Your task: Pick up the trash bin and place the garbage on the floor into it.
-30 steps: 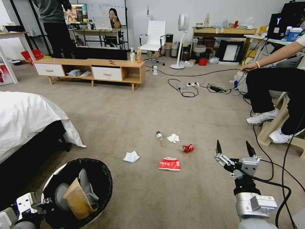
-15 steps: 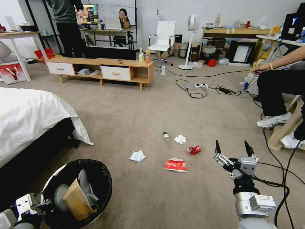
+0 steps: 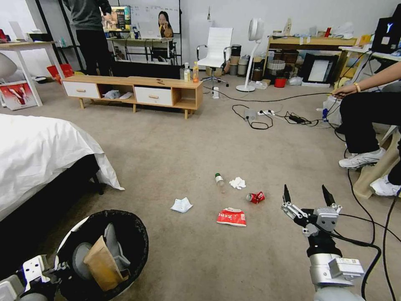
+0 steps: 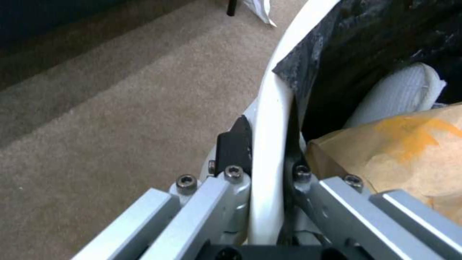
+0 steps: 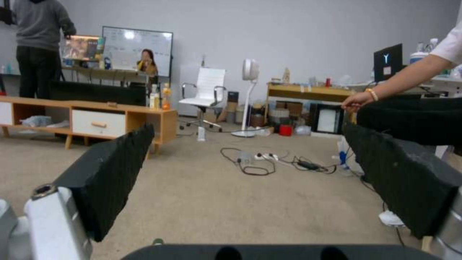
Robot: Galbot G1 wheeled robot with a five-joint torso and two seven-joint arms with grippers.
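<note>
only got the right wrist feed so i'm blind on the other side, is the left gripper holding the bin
Observer: Yes, the left gripper is shut on the trash bin rim, one finger outside and one inside.
Operator: anything in it
Observer: A brown cardboard piece leans inside.
Operator: what's on the floor
Observer: On the carpet to the left of the open right gripper: two tissues, a small bottle, a crushed can, a snack packet.

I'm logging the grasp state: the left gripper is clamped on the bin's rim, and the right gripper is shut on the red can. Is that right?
Not quite. The left gripper is clamped on the bin's rim, as the left wrist view shows. But the right gripper is open and holds nothing; the head view shows the red can lying on the carpet apart from it.
</note>
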